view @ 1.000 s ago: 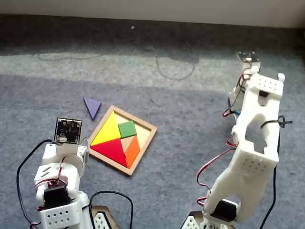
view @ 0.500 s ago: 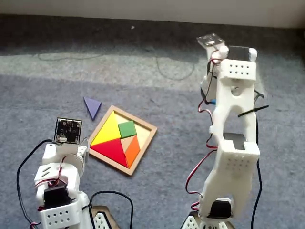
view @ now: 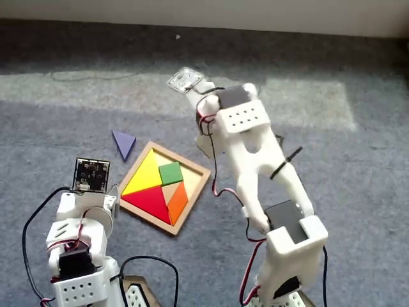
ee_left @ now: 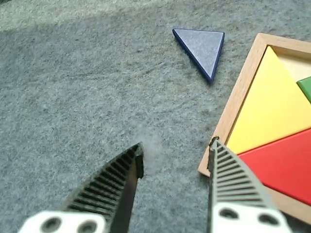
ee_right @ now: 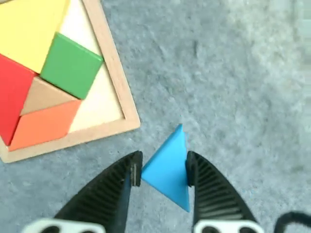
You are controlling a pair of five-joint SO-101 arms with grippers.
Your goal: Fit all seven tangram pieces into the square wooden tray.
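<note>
The square wooden tray (view: 200,171) lies on the grey carpet, holding yellow (view: 144,176), red (view: 148,201), green (view: 170,173), brown and orange (view: 177,199) pieces. A purple triangle (view: 124,142) lies loose just beyond its far left side. My right gripper (ee_right: 163,168) is shut on a blue triangle (ee_right: 167,167), over the carpet just outside the tray rim (ee_right: 116,73). The right arm (view: 246,137) stretches in beside the tray's right corner. My left gripper (ee_left: 176,148) is open and holds nothing, near a tray corner (ee_left: 214,155), with the purple triangle (ee_left: 204,46) farther off.
Thin dark cables (view: 236,96) loop on the carpet behind the tray. The left arm (view: 80,224) stands at the near left. Bare carpet (view: 345,160) spreads to the right, and a pale wall edge (view: 204,13) bounds the back.
The right arm has swung from the far right across to the tray's right side. The left arm, tray and purple triangle have stayed put.
</note>
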